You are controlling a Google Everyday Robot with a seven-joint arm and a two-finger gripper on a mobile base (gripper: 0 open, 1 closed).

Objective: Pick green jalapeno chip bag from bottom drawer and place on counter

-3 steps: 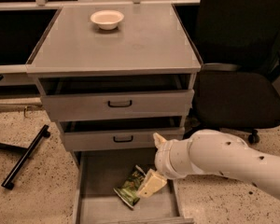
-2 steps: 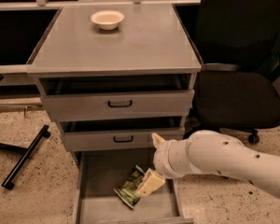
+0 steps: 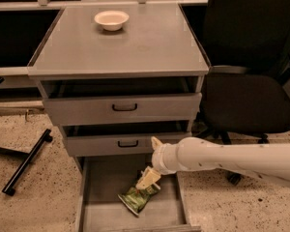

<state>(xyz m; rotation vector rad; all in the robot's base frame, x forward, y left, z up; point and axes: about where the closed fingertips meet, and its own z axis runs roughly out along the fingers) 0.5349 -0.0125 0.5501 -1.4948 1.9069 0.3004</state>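
Note:
The green jalapeno chip bag lies flat on the grey floor of the open bottom drawer, right of middle. My gripper reaches in from the right on a white arm, just above the bag. It is open, with one cream fingertip pointing up in front of the middle drawer. The other finger reaches down to the bag's upper edge. The counter is the cabinet's flat grey top, above the drawers.
A cream bowl sits at the back of the counter. The two upper drawers with black handles stand slightly open. A black office chair is close on the right. A black bar lies on the speckled floor at left.
My gripper has shifted slightly to the left over the bag. The bag has stayed where it was on the drawer floor.

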